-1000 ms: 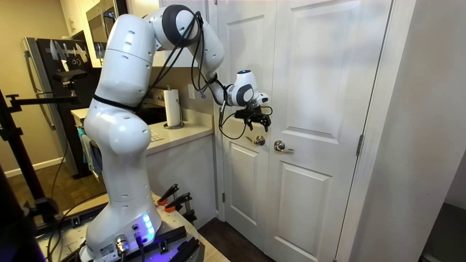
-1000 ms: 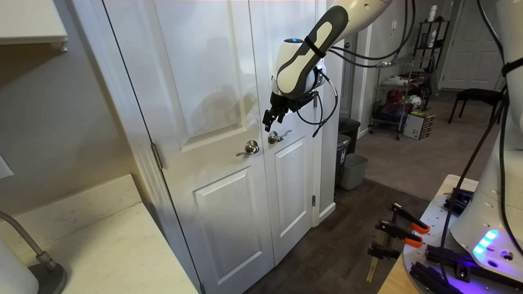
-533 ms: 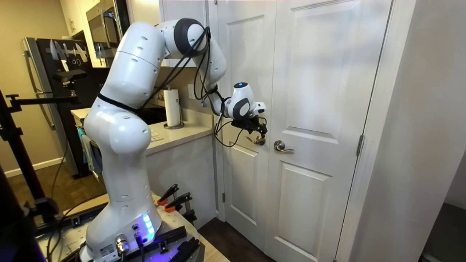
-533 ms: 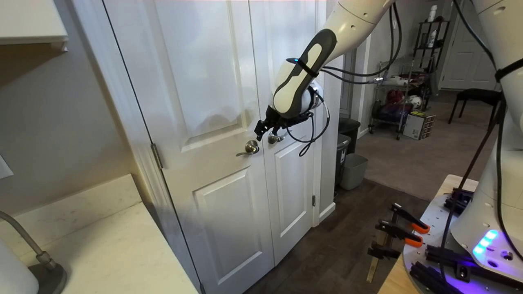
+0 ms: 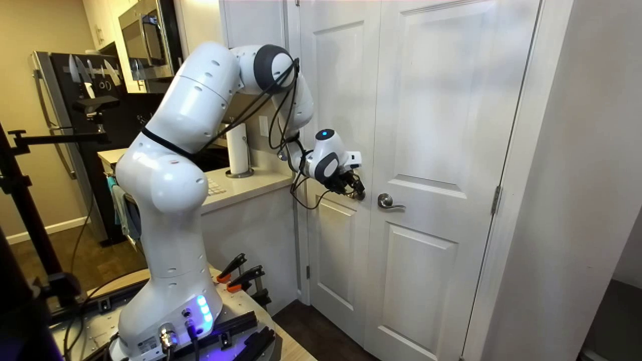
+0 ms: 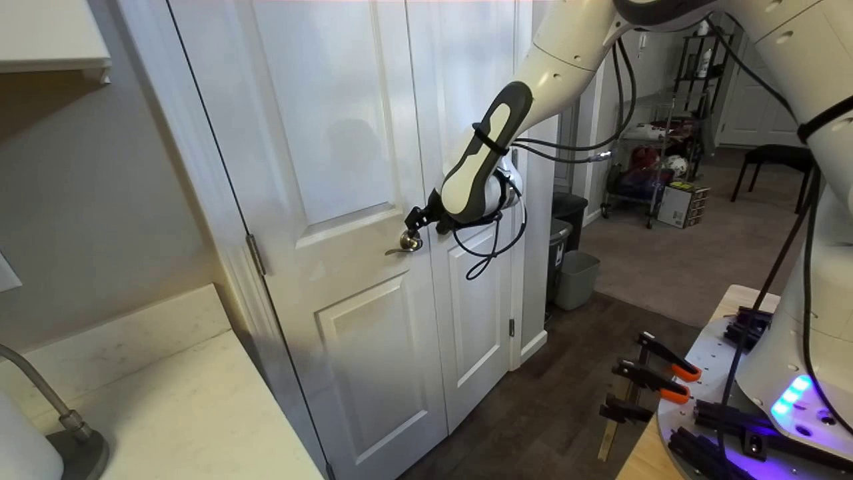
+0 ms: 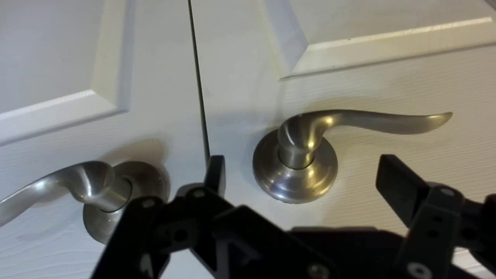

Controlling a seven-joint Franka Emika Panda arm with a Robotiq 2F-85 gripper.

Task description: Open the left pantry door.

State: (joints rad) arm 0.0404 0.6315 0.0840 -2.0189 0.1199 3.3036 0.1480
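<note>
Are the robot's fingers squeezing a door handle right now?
No: in the wrist view the fingers stand wide apart, with white door showing between each of them and the silver lever handle.

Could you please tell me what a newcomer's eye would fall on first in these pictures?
The large white robot arm, at the left of an exterior view, would probably come first. Behind its far end stands the closed left pantry door, its matching leaf alongside. In the wrist view, a silver lever handle shows between the black fingers of the open tool.
</note>
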